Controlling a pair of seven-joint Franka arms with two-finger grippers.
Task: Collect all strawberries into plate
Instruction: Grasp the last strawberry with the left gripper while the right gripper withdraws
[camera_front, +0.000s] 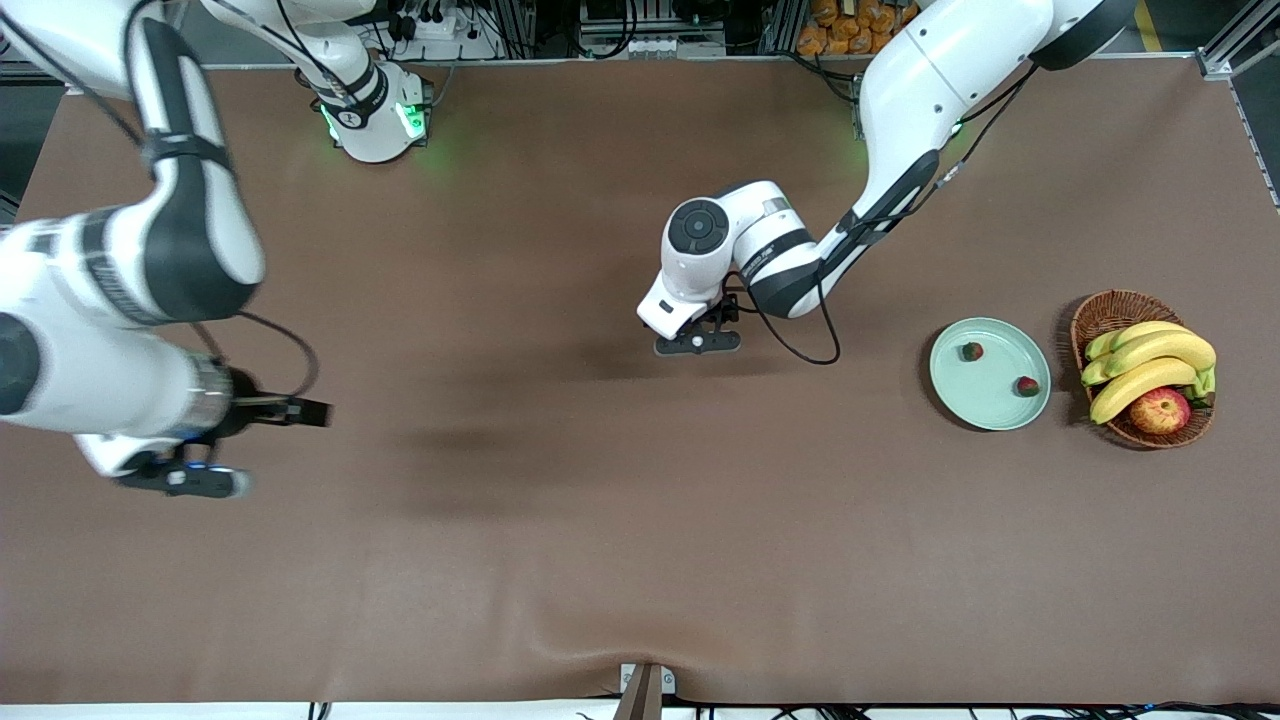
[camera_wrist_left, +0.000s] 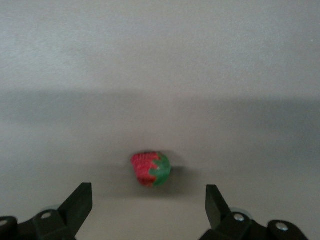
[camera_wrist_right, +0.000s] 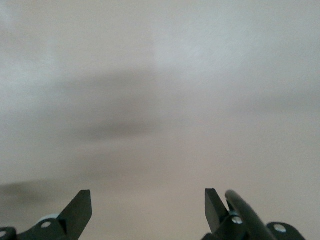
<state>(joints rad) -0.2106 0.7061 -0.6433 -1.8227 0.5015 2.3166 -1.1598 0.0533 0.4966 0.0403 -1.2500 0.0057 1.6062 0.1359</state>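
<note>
On the pale green plate (camera_front: 990, 400), toward the left arm's end of the desk (camera_front: 600, 560), two strawberries (camera_front: 972, 351) already lie apart from each other. One more strawberry (camera_wrist_left: 150, 169) lies on the bare desk just under the left pincer (camera_wrist_left: 149, 200), whose fingers stand wide open around nothing. Over the right arm's end of the desk hangs the right pincer (camera_wrist_right: 148, 202), open and empty too.

Third strawberry (camera_wrist_left: 150, 169) hidden under left arm in front view.
</note>
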